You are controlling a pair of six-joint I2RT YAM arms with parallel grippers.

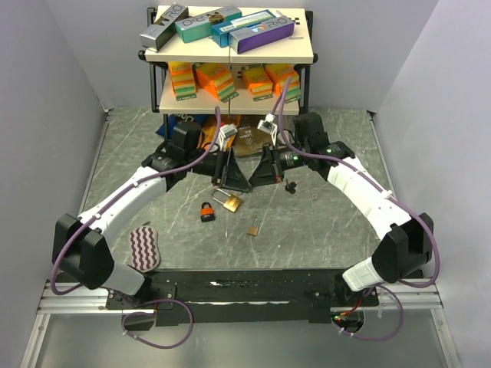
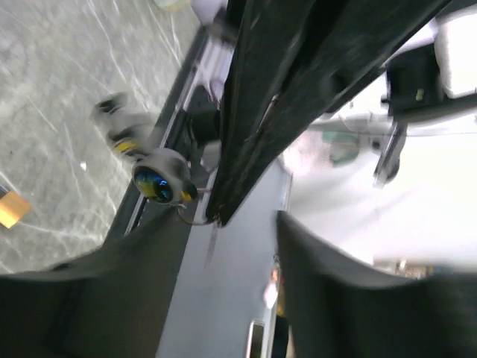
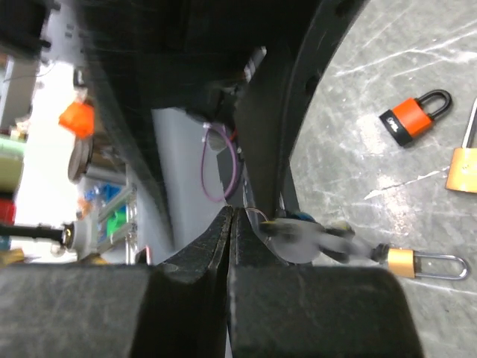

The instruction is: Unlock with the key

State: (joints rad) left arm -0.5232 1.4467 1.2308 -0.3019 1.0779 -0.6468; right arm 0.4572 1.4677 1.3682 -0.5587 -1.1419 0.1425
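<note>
1. Though blur smears it, the silver key with a blue-and-yellow head shows on a thin wire ring at the right gripper's tips, over the table's middle; near it lie an orange-and-black padlock, a large brass padlock and a small brass padlock with a steel shackle.
2. Right fingers are pressed together, pinching the ring; the left gripper is spread wide, holding nothing, close beside the right one.
3. Grey marbled tabletop; a two-tier shelf of coloured boxes at the back; plain white walls.
</note>
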